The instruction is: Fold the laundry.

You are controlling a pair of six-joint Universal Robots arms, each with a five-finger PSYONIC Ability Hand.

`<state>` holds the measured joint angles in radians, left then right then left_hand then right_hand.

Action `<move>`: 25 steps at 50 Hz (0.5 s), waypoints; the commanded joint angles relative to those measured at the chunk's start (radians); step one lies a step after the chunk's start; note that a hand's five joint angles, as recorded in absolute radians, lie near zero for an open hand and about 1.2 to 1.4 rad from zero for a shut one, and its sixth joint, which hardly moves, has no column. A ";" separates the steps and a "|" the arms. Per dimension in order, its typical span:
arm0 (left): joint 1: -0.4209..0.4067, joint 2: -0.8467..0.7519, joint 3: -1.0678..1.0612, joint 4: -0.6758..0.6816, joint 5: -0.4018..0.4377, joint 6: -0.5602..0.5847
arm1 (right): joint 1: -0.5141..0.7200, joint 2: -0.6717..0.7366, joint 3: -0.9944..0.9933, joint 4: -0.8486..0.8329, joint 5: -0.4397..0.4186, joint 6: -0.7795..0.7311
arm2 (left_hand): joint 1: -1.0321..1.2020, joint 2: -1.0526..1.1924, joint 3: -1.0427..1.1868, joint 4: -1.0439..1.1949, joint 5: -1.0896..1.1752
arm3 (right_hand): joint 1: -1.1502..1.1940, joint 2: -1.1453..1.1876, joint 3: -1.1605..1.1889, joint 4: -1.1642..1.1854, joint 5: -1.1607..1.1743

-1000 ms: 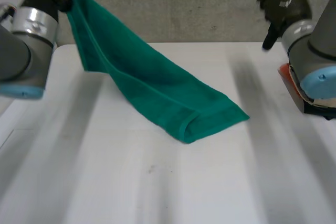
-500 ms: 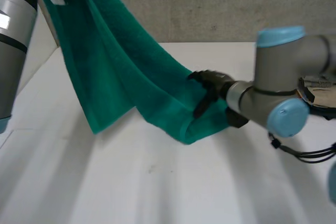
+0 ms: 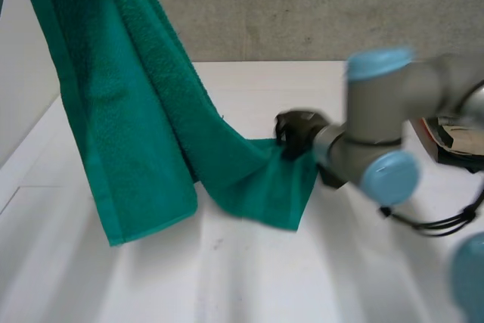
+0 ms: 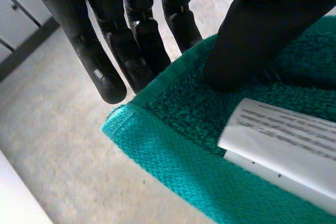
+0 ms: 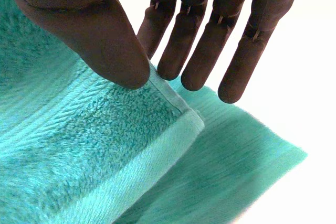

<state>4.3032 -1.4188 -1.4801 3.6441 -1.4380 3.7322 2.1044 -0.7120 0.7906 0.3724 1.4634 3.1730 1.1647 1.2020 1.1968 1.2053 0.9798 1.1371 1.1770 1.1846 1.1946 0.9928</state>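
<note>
The towel (image 3: 136,134) is nubbly green terry cloth; the table (image 3: 302,277) smooth, matt.

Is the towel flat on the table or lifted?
Lifted: green towel hangs from the left hand's pinch, lower end trailing on the table.

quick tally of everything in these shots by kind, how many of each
green towel: 1
white label on the towel: 1
black robot hands: 2, left hand and right hand
white table: 1
orange-and-black item by the right arm: 1
total: 6
</note>
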 commanded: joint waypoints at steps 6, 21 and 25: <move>0.158 0.003 -0.071 -0.194 0.002 -0.003 | -0.250 -0.500 0.222 0.039 -0.054 -0.548 | 0.232 0.194 0.199 0.191 0.242 | 0.259 0.219 0.212 0.202 0.229; 0.237 -0.081 -0.224 -0.542 0.033 0.018 | -0.396 -0.722 0.298 0.330 -0.095 -0.872 | 0.232 0.194 0.199 0.191 0.242 | 0.259 0.219 0.212 0.202 0.229; 0.242 -0.202 -0.209 -0.571 0.041 0.066 | -0.391 -0.607 0.303 0.301 -0.087 -0.872 | 0.232 0.194 0.199 0.191 0.242 | 0.259 0.219 0.212 0.202 0.229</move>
<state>4.5284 -1.4809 -1.6992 3.1395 -1.4137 3.7533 1.7020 -1.4325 1.0737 0.6957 1.3685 2.3208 1.1647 1.2020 1.1968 1.2053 0.9798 1.1371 1.1770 1.1849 1.1974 0.9938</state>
